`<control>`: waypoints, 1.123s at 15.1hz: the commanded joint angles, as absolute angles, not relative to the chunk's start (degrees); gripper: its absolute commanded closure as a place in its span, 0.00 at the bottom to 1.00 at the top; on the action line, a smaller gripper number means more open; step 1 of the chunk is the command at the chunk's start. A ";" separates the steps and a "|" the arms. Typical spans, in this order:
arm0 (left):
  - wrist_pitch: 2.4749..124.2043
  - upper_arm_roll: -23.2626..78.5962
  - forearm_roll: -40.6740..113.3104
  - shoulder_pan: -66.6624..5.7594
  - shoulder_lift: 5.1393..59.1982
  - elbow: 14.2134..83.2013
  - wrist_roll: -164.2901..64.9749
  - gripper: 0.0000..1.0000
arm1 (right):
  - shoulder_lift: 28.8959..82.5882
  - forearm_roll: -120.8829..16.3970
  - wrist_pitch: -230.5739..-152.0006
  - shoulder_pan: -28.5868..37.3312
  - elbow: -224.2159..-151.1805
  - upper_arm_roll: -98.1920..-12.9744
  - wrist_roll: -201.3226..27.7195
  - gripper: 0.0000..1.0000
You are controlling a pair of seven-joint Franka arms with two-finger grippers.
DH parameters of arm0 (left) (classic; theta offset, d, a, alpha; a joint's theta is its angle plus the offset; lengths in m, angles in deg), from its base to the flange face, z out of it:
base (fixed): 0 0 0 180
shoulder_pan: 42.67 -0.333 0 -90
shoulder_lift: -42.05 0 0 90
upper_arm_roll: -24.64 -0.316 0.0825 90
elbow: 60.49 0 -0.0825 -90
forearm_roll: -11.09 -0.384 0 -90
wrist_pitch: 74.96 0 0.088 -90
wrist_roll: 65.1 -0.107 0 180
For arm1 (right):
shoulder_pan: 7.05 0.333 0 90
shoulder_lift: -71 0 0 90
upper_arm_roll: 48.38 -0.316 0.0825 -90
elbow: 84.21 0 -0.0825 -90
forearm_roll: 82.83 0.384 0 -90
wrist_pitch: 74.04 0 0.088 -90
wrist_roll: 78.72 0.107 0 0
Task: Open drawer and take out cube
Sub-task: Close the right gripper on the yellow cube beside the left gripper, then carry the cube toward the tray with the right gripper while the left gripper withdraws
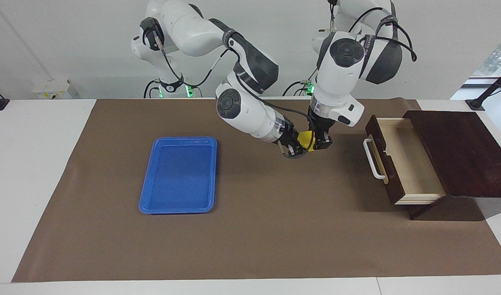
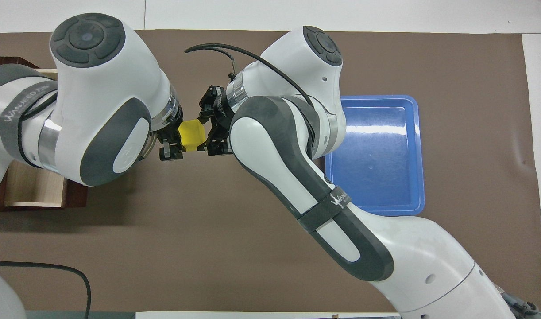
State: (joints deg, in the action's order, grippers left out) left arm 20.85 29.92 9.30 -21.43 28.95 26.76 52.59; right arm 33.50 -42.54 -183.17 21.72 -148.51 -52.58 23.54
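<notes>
The small yellow cube hangs in the air over the brown mat, between the two grippers; it also shows in the overhead view. My left gripper points down and is opening to let go of the cube at the side toward the drawer. My right gripper reaches in from the tray's side, its fingers on either side of the cube; I cannot tell whether they touch it. The drawer stands pulled out of the dark wooden box, its pale inside bare, its white handle facing the grippers.
A blue plastic tray lies flat on the mat toward the right arm's end, nothing in it; it also shows in the overhead view. The box stands at the left arm's end, mostly under the left arm in the overhead view.
</notes>
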 commanded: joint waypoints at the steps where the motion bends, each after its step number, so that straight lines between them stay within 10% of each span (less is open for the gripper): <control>1: 26.01 29.30 5.76 -24.12 33.52 35.64 47.49 0.00 | 33.20 -43.19 -181.44 20.11 -147.23 -53.48 24.82 1.00; 9: 39.46 29.30 -12.00 -34.57 39.07 52.96 35.89 0.00 | 38.64 -41.87 -170.03 8.26 -151.96 -53.13 17.71 1.00; 17: 45.27 29.39 -12.99 -44.76 38.19 53.24 22.38 0.00 | 56.39 -42.93 -170.36 -6.69 -184.55 -51.11 -8.11 1.00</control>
State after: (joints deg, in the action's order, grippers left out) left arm 42.12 29.46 -11.39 -40.03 37.30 51.99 28.91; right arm 49.64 -42.54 -168.20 -3.79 -172.18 -50.66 -1.03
